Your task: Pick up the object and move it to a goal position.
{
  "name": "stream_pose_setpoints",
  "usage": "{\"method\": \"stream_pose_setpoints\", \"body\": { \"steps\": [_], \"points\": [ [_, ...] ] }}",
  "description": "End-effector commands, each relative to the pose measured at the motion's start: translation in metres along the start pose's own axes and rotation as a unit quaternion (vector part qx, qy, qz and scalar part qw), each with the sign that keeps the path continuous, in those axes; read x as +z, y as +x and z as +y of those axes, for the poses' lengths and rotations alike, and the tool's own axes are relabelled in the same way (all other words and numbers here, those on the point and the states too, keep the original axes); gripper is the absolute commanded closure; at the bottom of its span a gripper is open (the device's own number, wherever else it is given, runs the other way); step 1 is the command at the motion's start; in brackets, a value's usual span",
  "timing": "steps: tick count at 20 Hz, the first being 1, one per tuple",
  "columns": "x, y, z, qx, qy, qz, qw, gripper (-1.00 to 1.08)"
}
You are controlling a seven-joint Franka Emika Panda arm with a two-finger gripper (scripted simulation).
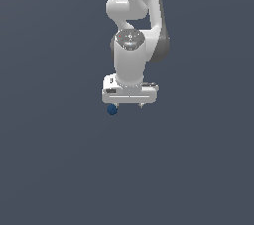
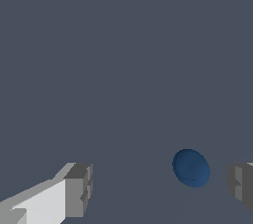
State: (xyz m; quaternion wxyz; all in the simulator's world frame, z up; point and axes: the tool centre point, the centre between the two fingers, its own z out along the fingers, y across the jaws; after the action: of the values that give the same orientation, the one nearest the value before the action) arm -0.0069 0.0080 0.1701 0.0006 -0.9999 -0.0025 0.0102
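- The setting is a flat, featureless slate-grey ground (image 1: pixel 54 169) that fills both views, with no edge or wall to be seen.
- The white arm (image 1: pixel 130 60) comes down from the top of the exterior view, its wrist pointing at the ground.
- The gripper (image 1: pixel 128 105) sits at the arm's lower end, a broad white bar with only the short tips of its fingers showing beneath it in the exterior view.
- The wrist view shows the claw released — the two grey fingertips (image 2: pixel 79 189) stand wide apart, one at each side of the picture, with bare ground between them.
- The ball (image 1: pixel 112 110), small, dark blue and smooth, lies just below the gripper's bar in the exterior view, toward the exterior view's left end of it.
- In the wrist view the ball (image 2: pixel 191 168) sits in the gap between the fingers — much nearer to one finger than to the other, and not touching either.
- The ball is far narrower than the gap it sits in.
- How high the fingertips are above the ground cannot be told from either picture.
- Nothing is gripped.
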Motion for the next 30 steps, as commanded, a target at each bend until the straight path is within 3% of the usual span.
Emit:
{"method": "stream_pose_setpoints", "body": {
  "steps": [1,9,17,30],
  "points": [
    [0.000,0.000,0.000,0.000,0.000,0.000,1.0000,-0.92],
    [-0.006,-0.006,0.026,0.033,0.003,-0.006,0.9994,-0.92],
    [-0.006,-0.006,0.027,0.032,0.003,-0.006,0.9995,-0.92],
    [0.022,-0.020,0.045,-0.035,0.001,-0.001,0.9994,-0.92]
  ]
}}
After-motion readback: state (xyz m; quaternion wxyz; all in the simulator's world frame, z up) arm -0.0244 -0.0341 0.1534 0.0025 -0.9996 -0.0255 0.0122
